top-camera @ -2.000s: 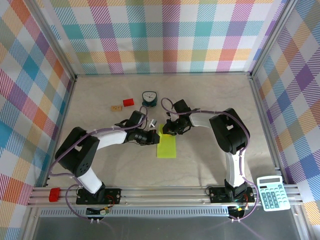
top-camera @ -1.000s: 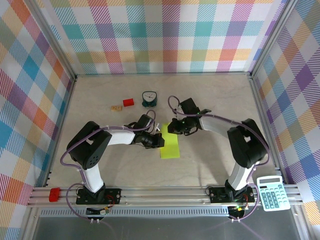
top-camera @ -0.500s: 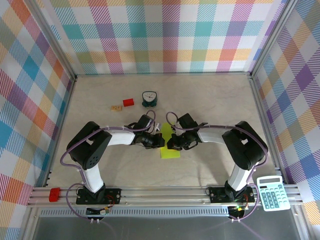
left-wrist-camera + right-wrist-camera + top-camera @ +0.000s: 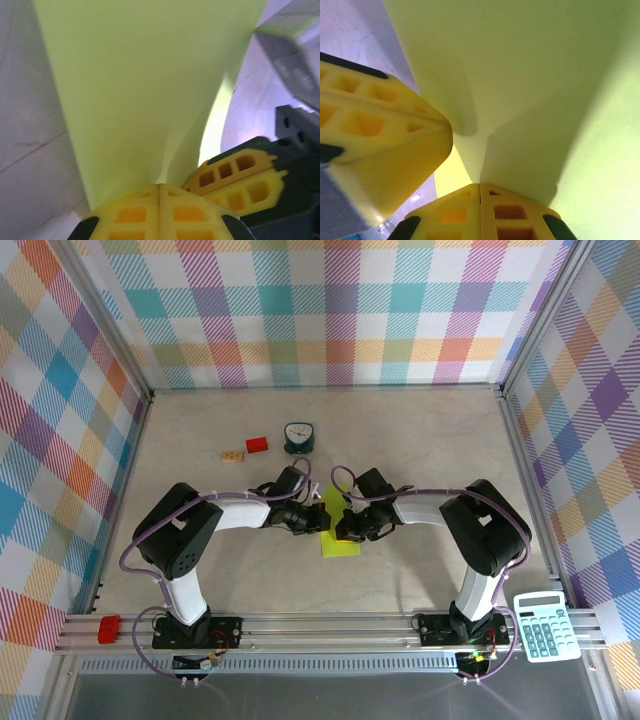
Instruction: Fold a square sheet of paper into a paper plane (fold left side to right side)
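The lime yellow-green square sheet of paper (image 4: 341,546) lies folded into a narrow strip at the table's centre, its middle covered by both grippers. My left gripper (image 4: 320,524) comes in from the left and my right gripper (image 4: 341,530) from the right, tips almost touching. In the left wrist view the paper (image 4: 150,75) rises from the closed seam of my left gripper (image 4: 159,192), with the right gripper's yellow fingers (image 4: 240,175) beside it. In the right wrist view a creased flap of paper (image 4: 530,65) meets the seam of my shut right gripper (image 4: 480,194), left fingers (image 4: 375,125) close by.
A teal clock (image 4: 298,437), a small red block (image 4: 257,445) and a tan piece (image 4: 234,455) sit behind the paper. A calculator (image 4: 543,625) rests at the near right rail, a red tag (image 4: 109,628) at the near left. Plaid walls enclose the table.
The right gripper has come toward the near side from the paper's far end to its middle, next to the left gripper. The paper's visible outline is about as long as before. Little has moved in the last half second.
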Available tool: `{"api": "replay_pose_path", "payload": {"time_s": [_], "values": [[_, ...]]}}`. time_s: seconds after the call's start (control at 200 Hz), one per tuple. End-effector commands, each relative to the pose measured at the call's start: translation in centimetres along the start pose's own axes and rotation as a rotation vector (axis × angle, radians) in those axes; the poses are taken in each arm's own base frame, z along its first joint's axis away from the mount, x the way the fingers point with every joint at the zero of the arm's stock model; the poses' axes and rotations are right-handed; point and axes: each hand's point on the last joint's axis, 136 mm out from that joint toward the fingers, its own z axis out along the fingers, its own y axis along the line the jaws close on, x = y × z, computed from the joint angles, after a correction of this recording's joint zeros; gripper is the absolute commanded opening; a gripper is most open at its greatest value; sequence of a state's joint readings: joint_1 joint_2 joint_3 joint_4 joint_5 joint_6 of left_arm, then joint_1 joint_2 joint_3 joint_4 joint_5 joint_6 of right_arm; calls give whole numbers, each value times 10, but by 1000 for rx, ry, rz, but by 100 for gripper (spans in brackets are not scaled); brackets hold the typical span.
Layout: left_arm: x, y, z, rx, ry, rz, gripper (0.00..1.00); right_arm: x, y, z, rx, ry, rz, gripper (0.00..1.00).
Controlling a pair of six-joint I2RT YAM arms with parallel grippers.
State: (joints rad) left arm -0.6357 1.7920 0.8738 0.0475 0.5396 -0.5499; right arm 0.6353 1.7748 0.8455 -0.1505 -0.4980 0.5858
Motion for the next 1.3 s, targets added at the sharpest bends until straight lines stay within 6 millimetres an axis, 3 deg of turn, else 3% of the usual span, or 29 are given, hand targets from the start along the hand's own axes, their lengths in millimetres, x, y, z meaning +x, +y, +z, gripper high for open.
{"api": "replay_pose_path", "payload": {"time_s": [0.0,0.385,0.81,1.295], "values": [[-16,-16,-8,56,-28,33,0,24,-50,10,184,67,66,0],[-24,-1,7,59,-37,68,0,28,-61,11,229,83,64,0],[-29,30,4,4,-77,39,0,38,-76,10,295,110,68,0],[-61,51,-4,-80,-147,21,0,42,-87,9,335,121,71,0]]}}
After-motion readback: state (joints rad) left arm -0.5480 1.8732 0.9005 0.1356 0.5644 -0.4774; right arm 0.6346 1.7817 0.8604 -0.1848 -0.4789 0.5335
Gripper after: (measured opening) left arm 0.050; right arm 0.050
